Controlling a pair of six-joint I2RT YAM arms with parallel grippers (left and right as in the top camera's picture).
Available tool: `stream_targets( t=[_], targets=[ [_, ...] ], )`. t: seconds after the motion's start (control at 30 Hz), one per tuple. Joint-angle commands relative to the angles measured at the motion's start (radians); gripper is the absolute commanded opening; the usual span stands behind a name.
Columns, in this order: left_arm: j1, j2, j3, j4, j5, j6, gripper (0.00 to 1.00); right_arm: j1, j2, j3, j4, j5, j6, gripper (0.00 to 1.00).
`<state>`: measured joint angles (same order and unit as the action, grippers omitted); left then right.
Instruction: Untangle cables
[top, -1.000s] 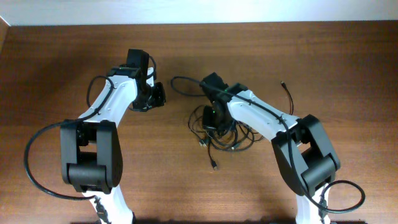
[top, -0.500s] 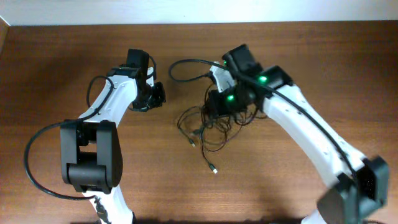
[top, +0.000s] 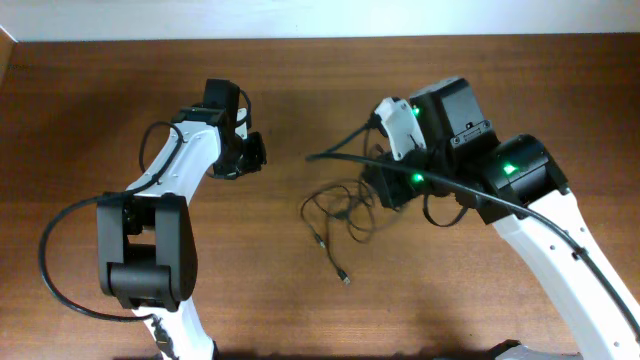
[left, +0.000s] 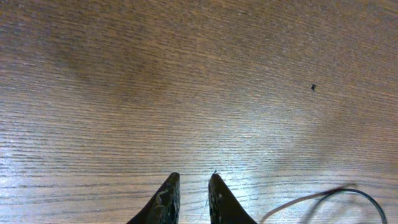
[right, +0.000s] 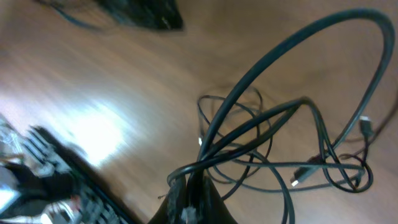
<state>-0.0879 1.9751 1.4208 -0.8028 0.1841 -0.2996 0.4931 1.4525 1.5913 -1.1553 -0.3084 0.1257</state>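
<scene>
Cables (top: 345, 212) black; table (top: 100, 100) reddish-brown, fine woodgrain; arms (top: 185, 160) white with black joints.

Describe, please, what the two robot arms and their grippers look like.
Both the left arm and the right arm have smooth white links joined by blocky black joint housings, each with a thick black cable running along it. Green lights glow on the right arm. The left gripper and right gripper have dark, tapered fingers.
</scene>
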Motion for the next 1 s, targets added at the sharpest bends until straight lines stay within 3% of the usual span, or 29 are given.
stream_targets(
  t=[0.0, 0.27, 0.4, 0.43, 0.5, 0.6, 0.7, 0.77, 0.87, 0.97],
  targets=[
    [-0.004, 0.009, -0.012, 0.001, 0.011, -0.003, 0.17, -0.005, 0.031, 0.008, -0.054, 0.096, -0.016, 0.04],
    [-0.004, 0.009, -0.012, -0.002, 0.011, -0.003, 0.20, -0.003, 0.101, -0.011, -0.091, 0.046, -0.012, 0.04],
    [-0.004, 0.009, -0.012, -0.002, 0.011, -0.003, 0.22, -0.003, 0.120, -0.011, -0.106, 0.045, 0.021, 0.24],
    [-0.004, 0.009, -0.012, -0.002, 0.011, -0.003, 0.22, -0.003, 0.121, -0.011, -0.107, 0.048, 0.021, 0.37],
    [-0.004, 0.009, -0.012, -0.002, 0.011, -0.003, 0.22, -0.003, 0.123, -0.011, -0.113, 0.051, 0.021, 0.52],
    [-0.004, 0.009, -0.012, -0.002, 0.011, -0.003, 0.25, -0.003, 0.125, -0.011, -0.126, 0.065, 0.022, 0.69],
    [-0.004, 0.009, -0.012, -0.006, 0.018, 0.000, 0.26, -0.005, 0.125, -0.011, -0.163, 0.191, 0.121, 0.75],
    [-0.004, 0.009, -0.012, 0.001, 0.140, 0.116, 0.37, -0.008, 0.125, -0.016, -0.194, 0.295, 0.203, 0.78],
    [-0.019, 0.009, -0.012, 0.004, 0.291, 0.246, 0.52, -0.043, 0.125, -0.035, -0.195, 0.298, 0.232, 0.78],
    [-0.058, 0.009, -0.012, 0.002, 0.340, 0.290, 0.65, -0.120, 0.125, -0.068, -0.192, 0.295, 0.236, 0.79]
  ],
)
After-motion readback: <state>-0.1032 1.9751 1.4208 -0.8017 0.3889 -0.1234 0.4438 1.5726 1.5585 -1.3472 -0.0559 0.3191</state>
